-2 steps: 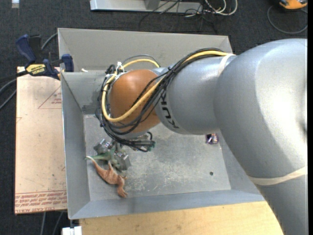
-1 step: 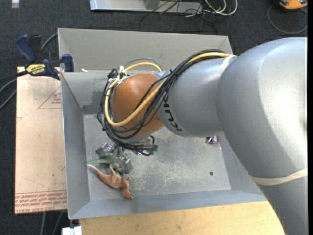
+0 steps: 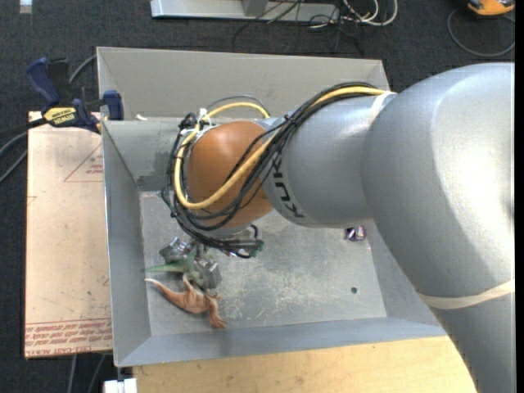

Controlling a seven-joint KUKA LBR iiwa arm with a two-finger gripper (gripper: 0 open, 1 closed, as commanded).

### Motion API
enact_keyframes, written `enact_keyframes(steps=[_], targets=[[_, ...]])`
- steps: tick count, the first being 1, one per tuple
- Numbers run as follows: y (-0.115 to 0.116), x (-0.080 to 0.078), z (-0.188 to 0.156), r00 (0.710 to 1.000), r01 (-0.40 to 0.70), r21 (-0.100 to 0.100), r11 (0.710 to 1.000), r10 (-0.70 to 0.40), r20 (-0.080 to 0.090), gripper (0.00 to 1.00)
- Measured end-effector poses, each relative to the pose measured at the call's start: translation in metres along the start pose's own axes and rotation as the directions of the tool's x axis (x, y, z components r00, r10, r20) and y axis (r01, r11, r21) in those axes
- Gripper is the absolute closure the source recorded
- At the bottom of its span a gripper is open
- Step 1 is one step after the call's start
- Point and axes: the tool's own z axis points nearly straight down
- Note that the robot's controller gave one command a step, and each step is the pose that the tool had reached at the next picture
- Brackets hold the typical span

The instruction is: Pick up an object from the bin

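The brown toy dinosaur [image 3: 192, 300] lies by the bin's [image 3: 123, 244] front wall. Just behind it the end effector [image 3: 196, 268] sits low beside a green stalk [image 3: 164, 266]; clenched or released, I cannot tell. It could catch the stalk instead, or knock the dinosaur away. A small purple bit [image 3: 354, 233] lies well beyond the dinosaur
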Motion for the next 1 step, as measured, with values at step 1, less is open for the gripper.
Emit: enact_keyframes(steps=[1], targets=[[-0.0029, 0.0164, -0.0007, 1.000, 0.028, 0.000, 1.000, -0.028, 0.001, 1.00]])
